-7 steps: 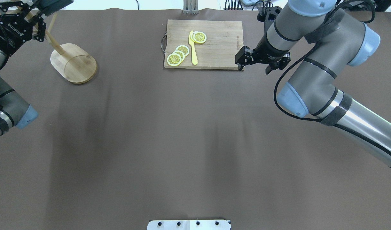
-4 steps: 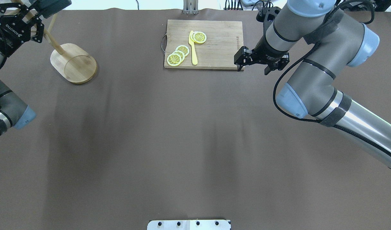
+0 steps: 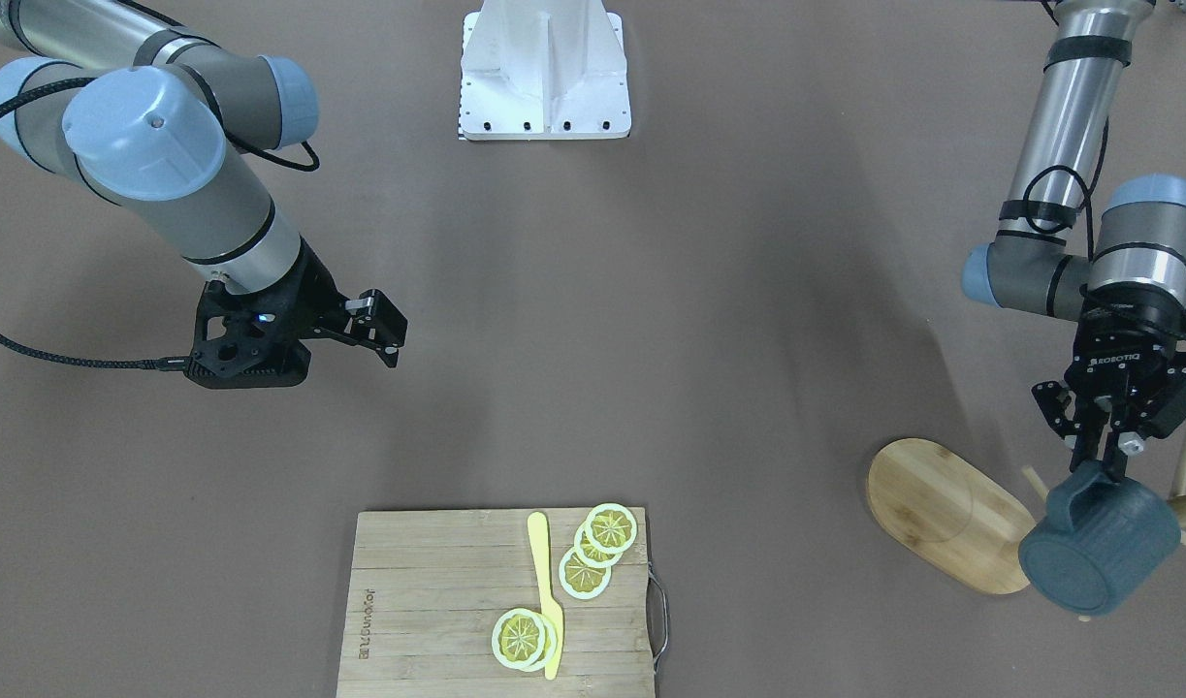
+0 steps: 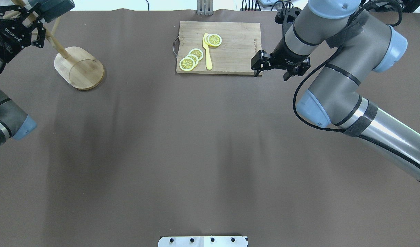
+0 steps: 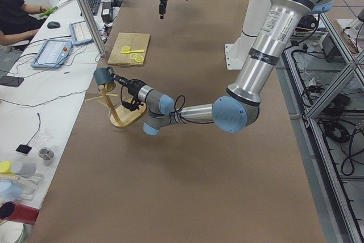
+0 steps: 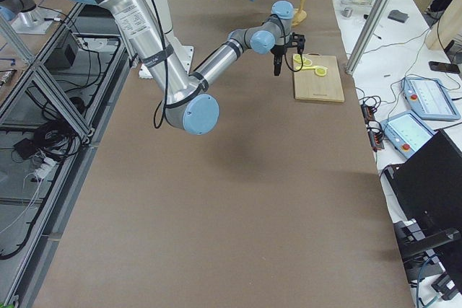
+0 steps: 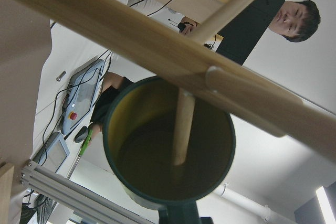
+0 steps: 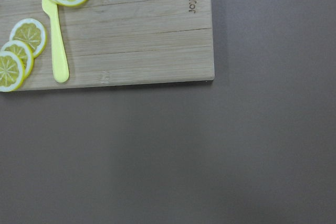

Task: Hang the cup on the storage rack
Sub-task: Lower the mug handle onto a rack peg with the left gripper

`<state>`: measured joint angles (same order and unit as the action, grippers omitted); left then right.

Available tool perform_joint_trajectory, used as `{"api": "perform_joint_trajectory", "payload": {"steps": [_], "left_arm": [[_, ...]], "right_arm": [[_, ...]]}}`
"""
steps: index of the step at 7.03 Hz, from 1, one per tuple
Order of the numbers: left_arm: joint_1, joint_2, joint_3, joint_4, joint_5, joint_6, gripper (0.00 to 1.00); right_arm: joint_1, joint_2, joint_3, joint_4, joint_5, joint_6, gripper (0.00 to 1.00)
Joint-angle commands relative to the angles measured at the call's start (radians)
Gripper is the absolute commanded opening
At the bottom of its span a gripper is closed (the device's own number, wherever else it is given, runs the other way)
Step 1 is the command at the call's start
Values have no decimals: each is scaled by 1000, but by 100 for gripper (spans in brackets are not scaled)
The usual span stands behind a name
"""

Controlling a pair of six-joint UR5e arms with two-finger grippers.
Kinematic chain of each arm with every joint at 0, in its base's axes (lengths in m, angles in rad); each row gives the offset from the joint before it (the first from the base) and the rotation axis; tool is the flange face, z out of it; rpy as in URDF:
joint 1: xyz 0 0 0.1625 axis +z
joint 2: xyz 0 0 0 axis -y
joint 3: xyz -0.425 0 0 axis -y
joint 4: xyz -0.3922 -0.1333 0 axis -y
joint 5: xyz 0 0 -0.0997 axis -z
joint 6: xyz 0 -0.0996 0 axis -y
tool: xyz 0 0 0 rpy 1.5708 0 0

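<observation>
My left gripper (image 3: 1107, 458) is shut on the handle of the dark teal cup (image 3: 1100, 549) and holds it in the air, tipped on its side, at the bamboo storage rack (image 3: 946, 514). In the left wrist view the cup's yellowish mouth (image 7: 168, 145) faces the rack's post (image 7: 131, 35), and a thin peg (image 7: 184, 121) reaches into it. In the overhead view the cup (image 4: 55, 5) sits at the top left edge above the rack's oval base (image 4: 80, 68). My right gripper (image 4: 270, 67) is open and empty by the cutting board's right corner.
A rectangular wooden cutting board (image 4: 230, 51) at the table's far middle carries lemon slices (image 4: 191, 59) and a yellow knife (image 4: 207, 53). The robot's white base plate (image 3: 544, 73) is at the near edge. Operators sit beyond the far edge (image 5: 14, 18).
My left gripper has moved the cup a little to the left and farther along the rack's post. My right gripper has barely moved and stays open.
</observation>
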<state>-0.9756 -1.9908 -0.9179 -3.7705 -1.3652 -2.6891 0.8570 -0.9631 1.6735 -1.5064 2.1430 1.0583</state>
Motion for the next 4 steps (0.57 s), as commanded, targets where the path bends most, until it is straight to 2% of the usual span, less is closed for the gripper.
{"api": "perform_joint_trajectory", "payload": {"steps": [1,4], "left_arm": [[-2,3,10,0,0,-17,0],[-2,4,11,2,0,-38,0]], "right_arm": [[-1,1,0,0,0,0,100],[-4,3,2,0,0,0,100]]}}
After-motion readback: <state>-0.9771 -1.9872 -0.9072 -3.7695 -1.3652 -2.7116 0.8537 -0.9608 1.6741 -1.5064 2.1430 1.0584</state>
